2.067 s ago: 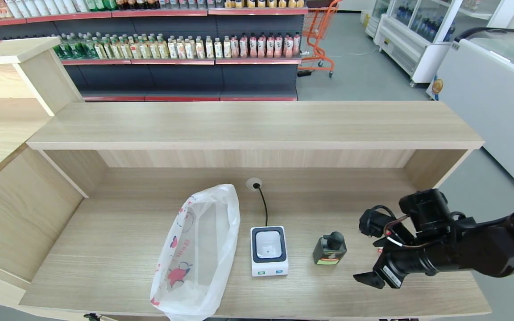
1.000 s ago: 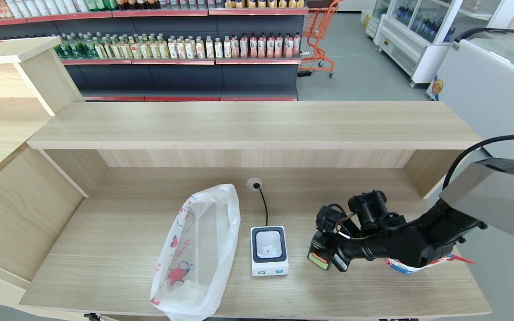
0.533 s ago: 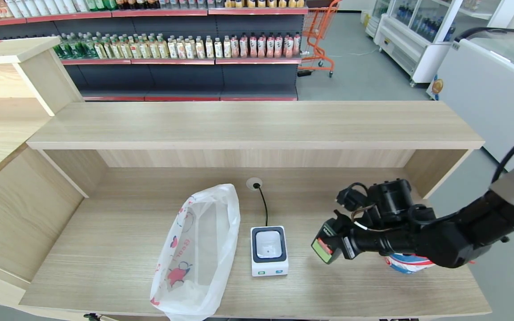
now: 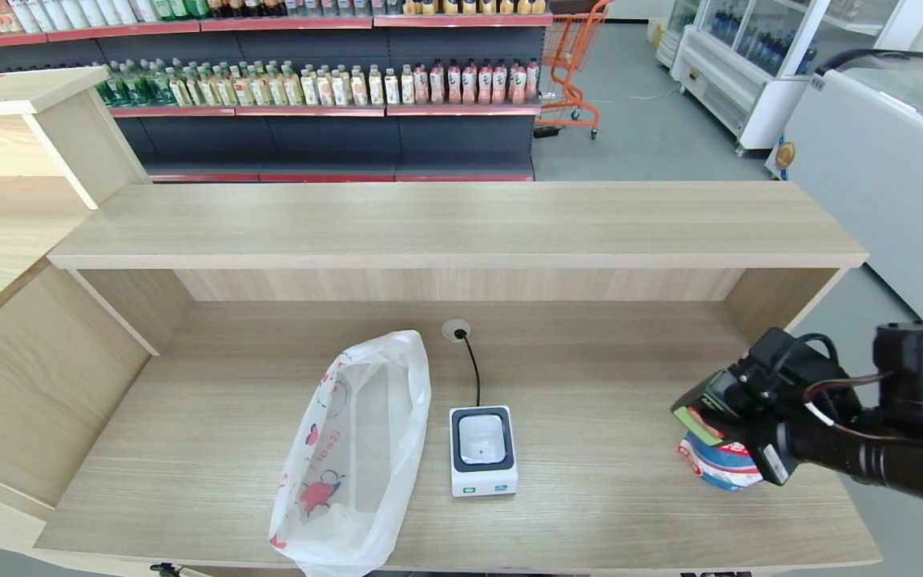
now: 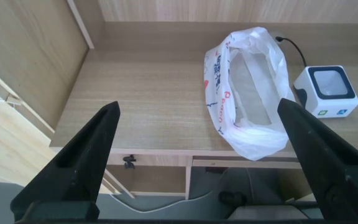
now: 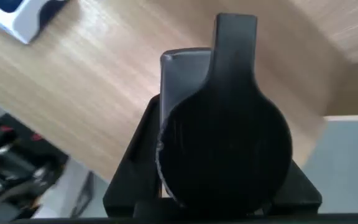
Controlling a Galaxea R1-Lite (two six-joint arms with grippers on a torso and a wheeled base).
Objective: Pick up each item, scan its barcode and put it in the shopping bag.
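Observation:
My right gripper (image 4: 738, 413) is shut on a small dark bottle (image 4: 703, 410) with a green and red label, and holds it tilted in the air over the counter's right end. In the right wrist view the bottle's black cap (image 6: 224, 149) sits close to the lens between the fingers. The white barcode scanner (image 4: 482, 450) sits at the middle of the counter, well to the left of the bottle. The white plastic shopping bag (image 4: 357, 449) lies open to the scanner's left. My left gripper (image 5: 199, 112) is open off the counter's front edge, with the bag (image 5: 250, 87) and scanner (image 5: 328, 92) beyond it.
A blue, white and red cup-like pack (image 4: 718, 465) stands on the counter under my right gripper. The scanner's cable (image 4: 471, 365) runs to a hole at the back. A raised shelf (image 4: 461, 224) and side walls enclose the wooden counter (image 4: 189, 433).
My right gripper moved left to the bottle standing beside the scanner, shut on it, lifted it and carried it to the right end of the counter.

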